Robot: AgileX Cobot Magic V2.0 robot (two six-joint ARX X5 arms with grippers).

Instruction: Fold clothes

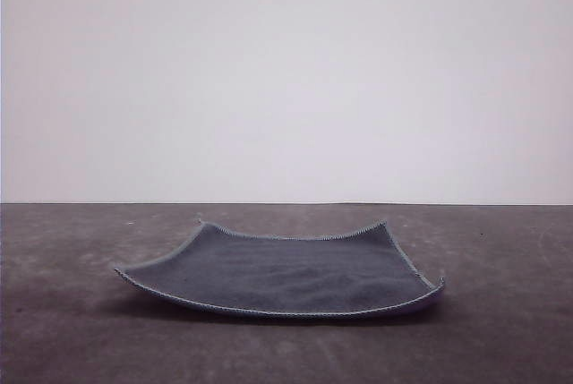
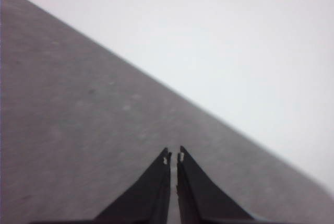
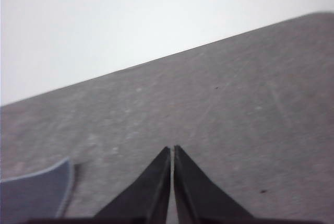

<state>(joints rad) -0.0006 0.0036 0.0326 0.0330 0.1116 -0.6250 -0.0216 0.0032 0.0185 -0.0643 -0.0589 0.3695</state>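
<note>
**Grey-blue cloth lies spread on a bare table, both grippers closed and empty**

A small square fleece-like cloth (image 1: 286, 272), dark grey-blue on its upper face with a pale stitched edge, lies spread open near the middle of the dark grey table (image 1: 72, 330); its four corners curl upward off the surface, the near right corner lifted most, and a shadow sits beneath the near edge; nothing lies on it or beside it. In the left wrist view the left gripper (image 2: 174, 157), black and tapered, hangs over bare tabletop with its fingertips drawn almost together, only a thin slit between them, gripping nothing. In the right wrist view the right gripper (image 3: 172, 150) is likewise pressed closed and empty above the table; one corner of the cloth (image 3: 36, 195) lies near it, apart from the fingers, its stitched hem raised slightly. The tabletop is matte, mottled and faintly scuffed; behind it rises a plain pale wall (image 1: 286, 71), evenly lit.
</note>
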